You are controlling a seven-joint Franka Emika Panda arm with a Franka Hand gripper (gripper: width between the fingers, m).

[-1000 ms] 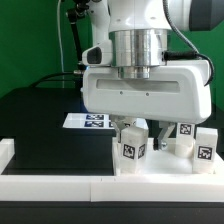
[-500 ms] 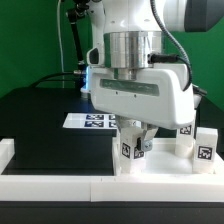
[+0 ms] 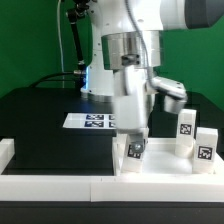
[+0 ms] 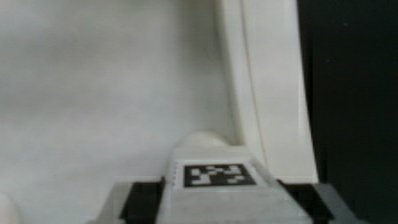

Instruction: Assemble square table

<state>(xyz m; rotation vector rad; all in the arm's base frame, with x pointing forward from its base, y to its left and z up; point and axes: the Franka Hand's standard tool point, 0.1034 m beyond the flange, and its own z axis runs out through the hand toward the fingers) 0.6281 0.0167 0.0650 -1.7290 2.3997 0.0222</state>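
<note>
The square slab (image 3: 160, 166) lies at the front right of the black worktop, its hollow rimmed face up. My gripper (image 3: 134, 141) is shut on a white tagged leg (image 3: 134, 151) and holds it upright at the slab's corner on the exterior view's left. In the wrist view the leg (image 4: 217, 172) sits between my two dark fingers (image 4: 153, 201), above the slab's white face (image 4: 107, 90) and beside its rim (image 4: 240, 70). The leg touches the slab. Two more legs (image 3: 186, 125) (image 3: 205, 145) stand on the slab's far right.
The marker board (image 3: 92, 121) lies flat on the worktop behind the slab. A low white wall (image 3: 50, 186) edges the worktop's front and left side. Black worktop (image 4: 347, 90) shows past the slab's rim in the wrist view.
My gripper has turned about its upright axis, so its broad body now faces sideways. The leg is now in its grip at the same corner of the slab.
</note>
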